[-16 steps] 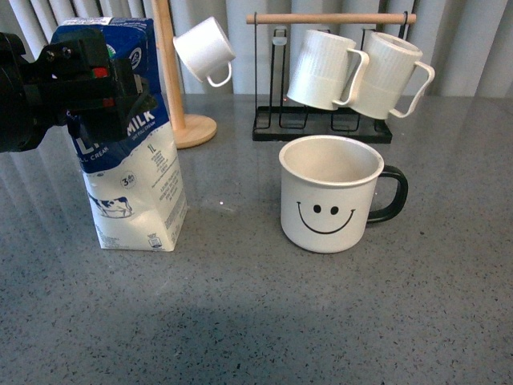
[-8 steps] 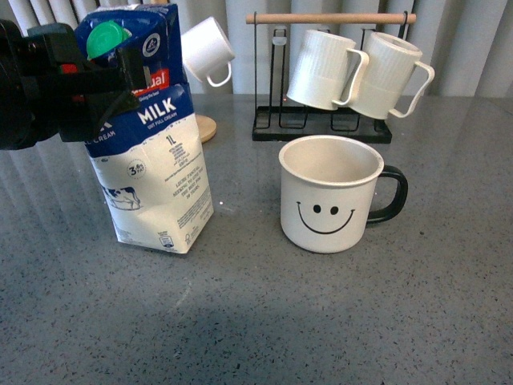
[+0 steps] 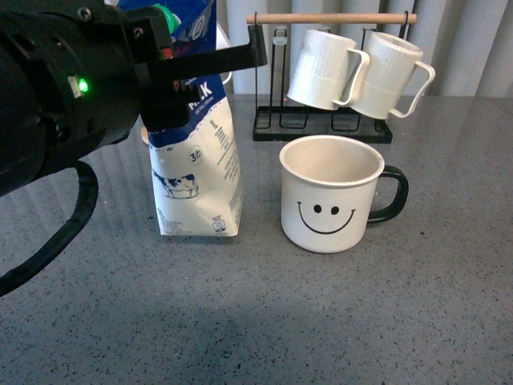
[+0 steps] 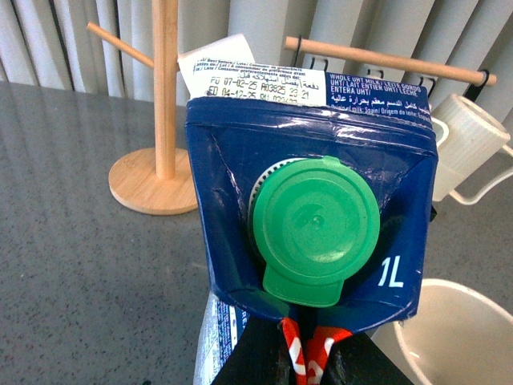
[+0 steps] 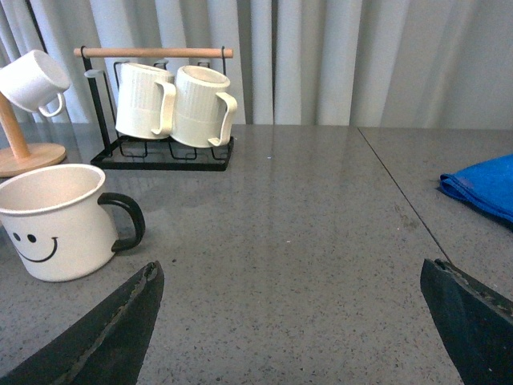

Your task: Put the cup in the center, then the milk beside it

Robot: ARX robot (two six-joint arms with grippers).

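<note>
Clenched left pincer (image 3: pixel 196 72) high on the milk carton (image 3: pixel 196 176), upright just above speckled grey tabletop (image 3: pixel 361 321) just left of the smiley cup (image 3: pixel 330 200), not touching; wide-spread, empty right pincer (image 5: pixel 288 337) over the same surface; pale pleated curtains (image 3: pixel 465 32) behind; legible on the carton: "1L", "WHOLE UHT MILK", a "07-02-25" date stamp.

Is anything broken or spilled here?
Nothing's spilled. Only the milk carton looks a bit odd: its blue top is creased and dented around the green cap. The smiley cup stands upright and whole.
</note>
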